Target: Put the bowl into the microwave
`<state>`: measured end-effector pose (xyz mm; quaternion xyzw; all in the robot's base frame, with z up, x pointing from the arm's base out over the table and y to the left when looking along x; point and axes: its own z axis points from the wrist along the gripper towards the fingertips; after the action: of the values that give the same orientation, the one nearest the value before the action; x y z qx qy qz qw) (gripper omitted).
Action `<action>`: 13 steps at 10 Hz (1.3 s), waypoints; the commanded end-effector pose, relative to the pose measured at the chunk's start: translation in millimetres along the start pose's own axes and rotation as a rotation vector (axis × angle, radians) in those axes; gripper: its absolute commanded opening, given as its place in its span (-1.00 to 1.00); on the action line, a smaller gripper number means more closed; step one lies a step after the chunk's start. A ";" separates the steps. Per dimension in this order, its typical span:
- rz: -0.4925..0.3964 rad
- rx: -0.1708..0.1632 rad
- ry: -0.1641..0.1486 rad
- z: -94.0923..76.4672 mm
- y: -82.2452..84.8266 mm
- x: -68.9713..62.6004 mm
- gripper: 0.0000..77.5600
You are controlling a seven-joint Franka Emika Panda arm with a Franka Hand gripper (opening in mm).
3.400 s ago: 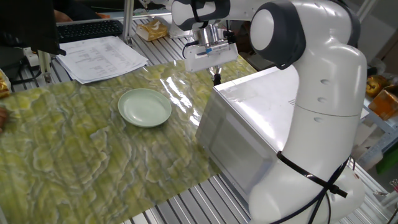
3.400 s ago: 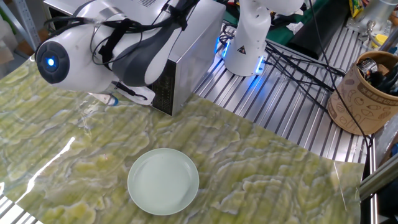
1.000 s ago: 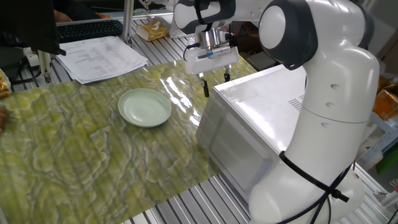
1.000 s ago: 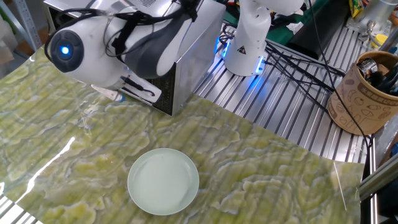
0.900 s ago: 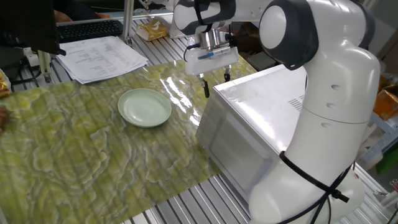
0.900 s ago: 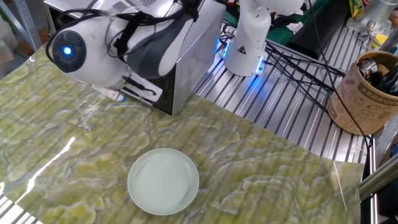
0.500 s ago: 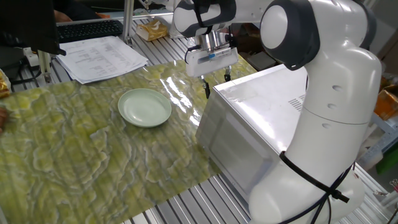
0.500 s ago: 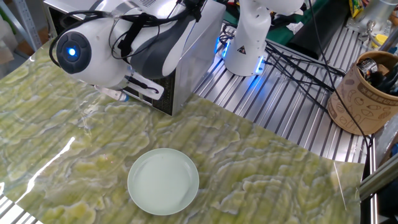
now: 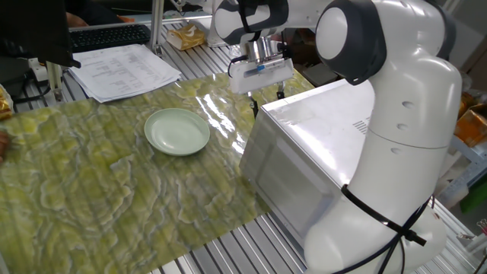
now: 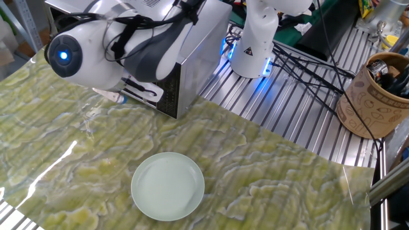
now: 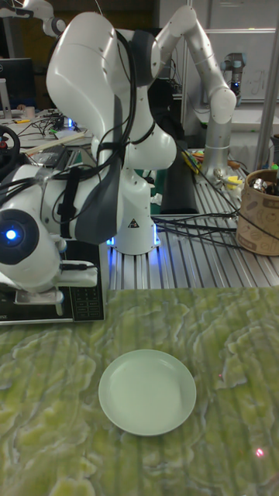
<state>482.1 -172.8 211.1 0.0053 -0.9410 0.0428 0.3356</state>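
Note:
The pale mint bowl [image 9: 177, 131] [image 10: 167, 186] [image 11: 147, 391] lies flat on the green marbled mat [image 9: 91, 190], with nothing touching it. The silver microwave [image 9: 327, 152] [image 10: 192, 54] [image 11: 74, 298] stands at the mat's edge, and its door looks closed. My gripper [image 9: 266, 101] hangs at the far top corner of the microwave's front, well to the right of the bowl. Its fingers [image 9: 255, 109] are apart, open, with nothing held. In the other two views my own arm hides the fingertips.
Papers [image 9: 125, 68] and a keyboard [image 9: 106, 34] lie beyond the mat's far side. A cardboard tub of tools [image 10: 374, 96], cables [image 10: 300, 57] and a second robot's base [image 10: 255, 38] stand on the slatted table beside the microwave.
My gripper has barely moved. In the oldest frame the fingers were together; now they are apart. The bowl has not moved.

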 end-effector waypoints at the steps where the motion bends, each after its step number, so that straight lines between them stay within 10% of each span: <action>1: -0.036 0.000 0.006 3.1 -2.8 1.9 1.00; 13: -0.023 -0.011 0.026 9.8 -1.3 3.2 1.00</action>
<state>473.6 -174.4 204.7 0.0108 -0.9348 0.0300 0.3537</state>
